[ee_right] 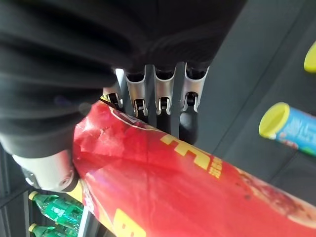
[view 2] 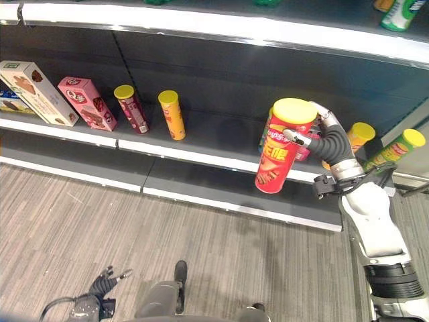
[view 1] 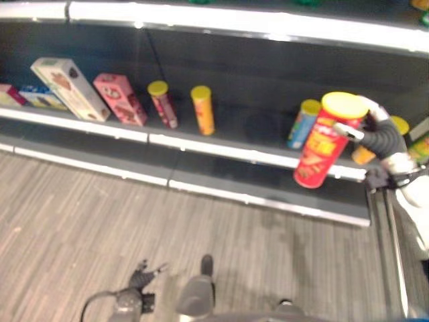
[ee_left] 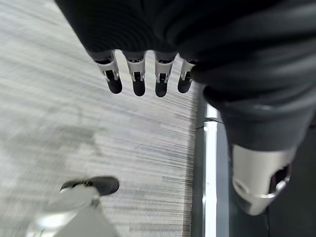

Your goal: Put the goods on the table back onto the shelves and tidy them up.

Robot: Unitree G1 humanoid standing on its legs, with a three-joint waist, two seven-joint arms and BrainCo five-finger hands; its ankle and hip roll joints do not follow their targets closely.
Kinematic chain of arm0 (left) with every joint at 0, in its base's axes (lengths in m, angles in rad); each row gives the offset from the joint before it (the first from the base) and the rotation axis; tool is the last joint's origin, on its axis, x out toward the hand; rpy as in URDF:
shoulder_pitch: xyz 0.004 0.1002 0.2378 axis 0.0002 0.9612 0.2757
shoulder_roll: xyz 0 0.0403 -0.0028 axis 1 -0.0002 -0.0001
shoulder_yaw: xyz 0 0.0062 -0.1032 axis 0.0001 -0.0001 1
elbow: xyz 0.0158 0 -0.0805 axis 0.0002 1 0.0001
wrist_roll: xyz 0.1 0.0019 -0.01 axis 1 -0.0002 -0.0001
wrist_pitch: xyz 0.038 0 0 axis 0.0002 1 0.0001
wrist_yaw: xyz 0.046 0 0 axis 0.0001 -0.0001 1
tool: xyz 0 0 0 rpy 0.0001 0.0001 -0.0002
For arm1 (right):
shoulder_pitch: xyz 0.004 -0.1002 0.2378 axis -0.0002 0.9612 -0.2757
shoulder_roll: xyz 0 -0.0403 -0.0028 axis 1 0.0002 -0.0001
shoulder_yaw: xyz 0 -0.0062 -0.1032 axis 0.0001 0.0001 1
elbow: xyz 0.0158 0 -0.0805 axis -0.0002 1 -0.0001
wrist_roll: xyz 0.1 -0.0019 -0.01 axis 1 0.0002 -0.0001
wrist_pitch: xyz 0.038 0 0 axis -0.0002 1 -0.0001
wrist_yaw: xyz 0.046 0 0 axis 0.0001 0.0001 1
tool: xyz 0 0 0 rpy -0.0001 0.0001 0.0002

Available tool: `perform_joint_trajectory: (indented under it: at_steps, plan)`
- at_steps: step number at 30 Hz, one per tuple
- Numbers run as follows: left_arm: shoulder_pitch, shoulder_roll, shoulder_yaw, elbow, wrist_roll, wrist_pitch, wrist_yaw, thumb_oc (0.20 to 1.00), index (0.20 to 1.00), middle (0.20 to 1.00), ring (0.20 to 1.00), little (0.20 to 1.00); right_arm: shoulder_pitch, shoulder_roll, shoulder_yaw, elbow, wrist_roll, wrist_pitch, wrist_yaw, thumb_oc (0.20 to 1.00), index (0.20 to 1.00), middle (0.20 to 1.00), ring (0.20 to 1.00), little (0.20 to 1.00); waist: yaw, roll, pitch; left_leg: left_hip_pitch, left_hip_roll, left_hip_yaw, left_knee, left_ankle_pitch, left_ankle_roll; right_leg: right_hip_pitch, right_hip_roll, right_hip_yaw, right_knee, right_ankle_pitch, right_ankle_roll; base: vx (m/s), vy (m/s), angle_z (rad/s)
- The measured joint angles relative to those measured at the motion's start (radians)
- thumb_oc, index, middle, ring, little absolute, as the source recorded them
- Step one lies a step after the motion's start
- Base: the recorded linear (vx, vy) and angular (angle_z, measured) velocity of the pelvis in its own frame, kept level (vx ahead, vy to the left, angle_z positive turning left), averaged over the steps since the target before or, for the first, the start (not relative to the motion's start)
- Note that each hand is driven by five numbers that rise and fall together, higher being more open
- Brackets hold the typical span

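Running across the far side, the shelf [view 2: 201,157] already carries boxes [view 2: 30,90] at the left and yellow-lidded tubes [view 2: 171,114] in a loose row, with a bare stretch between the orange tube and the right-hand group. The red can [view 2: 280,146] hangs tilted in front of that group, likely bound for the bare stretch. The right hand [view 2: 330,139] wraps its fingers around the can's upper part. The left hand [ee_left: 143,74] hangs low over the floor, fingers relaxed, holding nothing.

shelf [view 2: 201,155] | boxes [view 2: 86,102] at left | yellow-lidded tubes [view 2: 171,114] mid | blue tube [view 1: 303,123] right
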Motion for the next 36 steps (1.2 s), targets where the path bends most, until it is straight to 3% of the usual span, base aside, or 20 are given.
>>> perform_joint_trajectory:
  at_steps: [5,8,10,11,12,14,18,21,23,24,25,26,27,28,29,30,31,33,35,36]
  plan:
    - [0.003,0.037,0.004,-0.006,0.001,-0.001,0.001,1.000,1.000,1.000,1.000,1.000,-0.029,0.006,0.035,0.005,-0.020,0.003,-0.001,0.200,0.200,0.200,0.200,0.200,-0.007,0.016,0.020,0.038,-0.028,0.032,-0.019,-0.010,0.021,-0.036,-0.048,0.005,0.065,0.019,0.010,-0.05,0.173,-0.33]
    - [-0.007,0.035,0.004,-0.004,0.001,0.000,0.002,1.000,1.000,1.000,1.000,1.000,-0.030,-0.001,0.067,0.006,-0.020,0.005,0.003,0.200,0.200,0.200,0.200,0.200,-0.016,0.037,0.044,0.064,-0.012,0.028,-0.062,0.006,0.048,-0.103,-0.046,0.028,0.149,0.001,0.026,-0.03,0.037,-0.11]
    - [-0.019,0.026,0.006,-0.001,-0.001,0.000,0.007,1.000,1.000,1.000,1.000,1.000,-0.066,-0.029,0.113,0.005,-0.019,0.004,0.004,0.200,0.200,0.200,0.200,0.200,-0.016,0.050,0.064,0.071,0.016,0.027,-0.100,0.034,0.041,-0.151,0.025,0.050,0.071,-0.027,0.044,0.03,-0.072,-0.10]
    - [-0.019,0.029,0.006,-0.001,-0.001,0.000,0.007,1.000,1.000,1.000,1.000,1.000,-0.071,-0.030,0.118,0.004,-0.019,0.004,0.009,0.200,0.200,0.200,0.200,0.200,-0.015,0.042,0.065,0.070,0.014,0.027,-0.108,0.041,0.036,-0.156,0.037,0.050,0.038,-0.011,0.037,0.14,-0.134,0.41]
    - [-0.022,0.011,0.004,-0.008,0.001,0.004,0.011,1.000,1.000,1.000,1.000,1.000,-0.068,-0.038,0.112,0.008,-0.020,0.003,0.007,0.200,0.200,0.200,0.200,0.200,-0.036,0.055,0.072,0.066,0.016,-0.019,-0.105,0.046,0.026,-0.125,0.073,0.067,0.007,0.034,0.035,0.16,-0.131,0.52]
    - [0.000,-0.025,0.006,-0.024,-0.003,-0.005,0.011,1.000,1.000,1.000,1.000,1.000,-0.072,-0.050,0.116,0.007,-0.018,0.003,0.011,0.200,0.200,0.200,0.200,0.200,-0.028,0.077,0.075,0.064,0.042,-0.046,-0.106,0.051,0.003,-0.096,0.122,0.070,-0.031,0.033,0.015,0.12,-0.112,0.36]
    - [0.035,-0.112,0.025,-0.020,-0.031,0.000,0.010,1.000,1.000,1.000,1.000,1.000,-0.065,-0.085,0.112,0.007,-0.017,0.003,0.011,0.200,0.200,0.200,0.200,0.200,-0.033,0.090,0.079,0.049,0.061,-0.077,-0.064,0.054,-0.031,-0.050,0.140,0.015,-0.049,0.025,-0.003,0.12,0.033,0.28]
    - [0.044,-0.123,0.030,-0.018,-0.050,0.001,0.008,1.000,1.000,1.000,1.000,1.000,-0.072,-0.071,0.095,0.005,-0.017,0.003,0.012,0.200,0.200,0.200,0.200,0.200,-0.015,0.069,0.088,0.027,0.067,-0.094,-0.040,0.019,-0.039,-0.046,0.120,0.007,-0.063,0.037,-0.021,0.15,0.339,0.09]
    - [0.043,-0.119,0.040,-0.017,-0.050,0.003,0.007,1.000,1.000,1.000,1.000,1.000,-0.071,-0.053,0.090,0.004,-0.017,0.003,0.017,0.200,0.200,0.200,0.200,0.200,-0.006,0.051,0.093,0.001,0.112,-0.136,0.022,-0.024,-0.073,-0.039,0.103,0.018,-0.082,0.053,-0.012,0.14,0.575,-0.18]
    - [0.040,-0.109,0.046,-0.018,-0.050,0.002,0.009,1.000,1.000,1.000,1.000,1.000,-0.059,-0.036,0.074,0.005,-0.016,-0.001,0.017,0.200,0.200,0.200,0.200,0.200,-0.005,0.047,0.092,-0.026,0.176,-0.180,0.056,-0.045,-0.108,-0.033,0.094,0.018,-0.095,0.060,-0.002,0.08,0.384,-0.03]
    - [0.042,-0.107,0.044,-0.023,-0.050,-0.001,0.009,1.000,1.000,1.000,1.000,1.000,-0.060,-0.037,0.071,0.014,-0.017,0.002,0.016,0.200,0.200,0.200,0.200,0.200,-0.012,0.050,0.091,-0.022,0.232,-0.175,0.018,-0.043,-0.107,-0.025,0.083,0.019,-0.092,0.059,0.011,0.07,0.402,0.02]
    - [0.050,-0.115,0.042,-0.030,-0.050,-0.001,0.008,1.000,1.000,1.000,1.000,1.000,-0.055,-0.060,0.068,0.013,-0.017,0.002,0.014,0.200,0.200,0.200,0.200,0.200,-0.024,0.069,0.080,-0.002,0.269,-0.177,-0.027,-0.006,-0.090,-0.014,0.071,0.027,-0.096,0.066,0.057,0.12,0.546,-0.16]
    - [0.051,-0.114,0.025,-0.029,-0.050,-0.003,0.008,1.000,1.000,1.000,1.000,1.000,-0.026,-0.079,0.030,-0.002,-0.017,-0.007,0.013,0.200,0.200,0.200,0.200,0.200,-0.011,0.093,0.069,0.016,0.287,-0.198,-0.035,-0.015,-0.181,-0.011,0.049,0.050,-0.096,0.064,0.105,0.14,0.775,-0.09]
    - [0.014,-0.081,0.024,-0.019,-0.050,0.003,0.008,1.000,1.000,1.000,1.000,1.000,-0.006,-0.026,0.003,0.006,-0.018,-0.007,0.001,0.200,0.200,0.200,0.200,0.200,-0.023,0.030,0.088,0.017,0.228,-0.199,-0.019,-0.016,-0.205,-0.008,-0.011,0.057,-0.095,0.082,0.109,0.09,0.644,0.11]
    - [-0.020,-0.038,0.014,-0.015,-0.049,0.004,0.008,1.000,1.000,1.000,1.000,1.000,0.034,0.000,-0.012,-0.002,-0.026,0.005,-0.006,0.200,0.200,0.200,0.200,0.200,-0.032,0.001,0.083,-0.029,0.170,-0.204,0.046,-0.050,-0.188,-0.008,-0.062,0.053,-0.100,0.129,0.052,0.00,0.447,0.42]
    - [-0.036,-0.021,0.005,-0.017,-0.049,0.003,0.008,1.000,1.000,1.000,1.000,1.000,0.041,0.003,-0.013,-0.002,-0.037,0.006,-0.004,0.200,0.200,0.200,0.200,0.200,-0.025,-0.003,0.081,-0.051,0.150,-0.206,0.079,-0.062,-0.169,-0.015,-0.080,0.054,-0.089,0.140,0.028,-0.06,0.332,0.14]
    - [-0.050,0.009,0.006,-0.041,-0.047,-0.001,0.009,1.000,1.000,1.000,1.000,1.000,0.040,0.017,-0.009,-0.008,-0.056,0.015,-0.001,0.200,0.200,0.200,0.200,0.200,-0.013,-0.023,0.077,-0.055,0.113,-0.170,0.115,-0.086,-0.142,-0.064,-0.110,0.064,-0.043,0.197,-0.001,-0.10,0.353,-0.36]
    - [-0.051,0.070,0.006,-0.070,-0.036,0.000,0.016,1.000,1.000,1.000,1.000,1.000,0.020,0.036,0.004,-0.036,-0.078,0.016,-0.005,0.200,0.200,0.200,0.200,0.200,0.006,-0.021,0.080,-0.042,0.082,-0.119,0.149,-0.110,-0.098,-0.137,-0.152,0.044,0.032,0.215,0.001,-0.11,0.237,-0.52]
    - [-0.050,0.100,0.007,-0.098,-0.013,-0.004,0.025,1.000,1.000,1.000,1.000,1.000,0.013,0.020,0.004,-0.066,-0.078,0.011,-0.008,0.200,0.200,0.200,0.200,0.200,-0.006,-0.006,0.086,-0.048,0.062,-0.115,0.161,-0.122,-0.079,-0.151,-0.124,0.043,0.027,0.218,0.017,-0.23,0.251,-0.13]
    - [-0.049,0.106,0.013,-0.094,-0.010,-0.008,0.036,1.000,1.000,1.000,1.000,1.000,-0.014,0.002,0.022,-0.058,-0.077,-0.007,-0.019,0.200,0.200,0.200,0.200,0.200,-0.001,0.014,0.097,-0.054,0.068,-0.108,0.152,-0.120,-0.067,-0.198,-0.098,0.031,0.066,0.156,0.039,-0.16,0.126,-0.22]
